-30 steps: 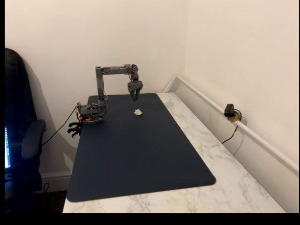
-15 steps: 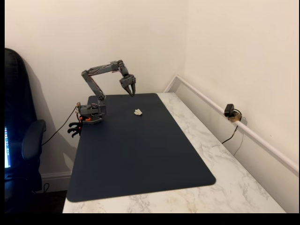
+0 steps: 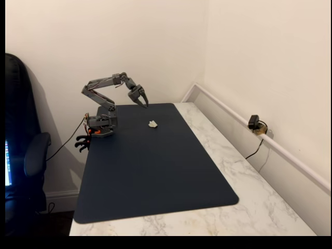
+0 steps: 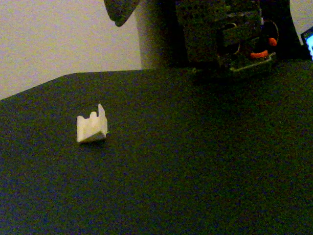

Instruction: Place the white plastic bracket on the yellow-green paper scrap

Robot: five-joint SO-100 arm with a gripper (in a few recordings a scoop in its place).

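Cream walls meet in a corner behind a marble-patterned tabletop (image 3: 259, 207), most of it covered by a dark blue mat (image 3: 155, 171). At the mat's far left stands the grey arm (image 3: 101, 96), folded back, with its gripper (image 3: 143, 101) hanging in the air above the far edge of the mat. Its fingers look a little parted and hold nothing, though the gap is too small to read surely. The white plastic bracket (image 3: 152, 124) lies on the mat, nearer than the gripper and slightly to its right, apart from it. In a fixed view the white plastic bracket (image 4: 92, 128) shows as an angular piece with upright prongs. I cannot make out any yellow-green paper beneath or beside it. It seems light, stiff and liable to skid or tip; a pinch across its blocky lower body looks safer than on the prongs.
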